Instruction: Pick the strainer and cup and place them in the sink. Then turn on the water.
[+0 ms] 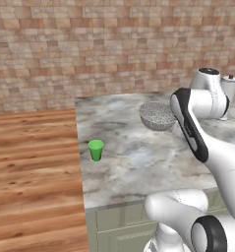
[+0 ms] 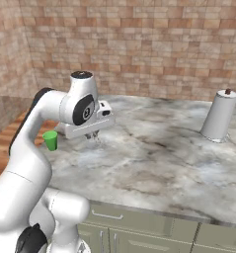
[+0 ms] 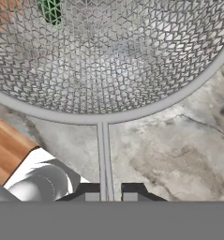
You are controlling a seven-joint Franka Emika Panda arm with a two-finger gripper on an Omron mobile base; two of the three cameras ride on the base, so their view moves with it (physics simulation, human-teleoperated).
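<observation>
Across the whole scene you've got the grey-veined marble counter (image 1: 133, 162) running under a brick wall (image 2: 139, 44), with pale green cabinet fronts (image 2: 139, 232) below it and wood flooring (image 1: 35, 172) off to the robot's left. Your white arm (image 1: 197, 128) rises up and reaches forward over the stone. Next down, the strainer (image 1: 157, 115) sits lifted clear of the counter in the left base view, its speckled mesh bowl partly behind the arm's forearm; from the hand view you're looking straight through the mesh (image 3: 108, 51) at the marble beneath. Your gripper (image 3: 109, 192) is closed tight on the strainer's thin wire handle (image 3: 104, 154), the two dark tips pinching it from either side, bowl hanging out ahead. Far back on the robot's right stands a pale tapered canister (image 2: 219, 116) with a small dark knob, upright. Smallest of all, the green cup (image 1: 96, 149) stands upright near the counter's left edge, well apart from the strainer, untouched.
</observation>
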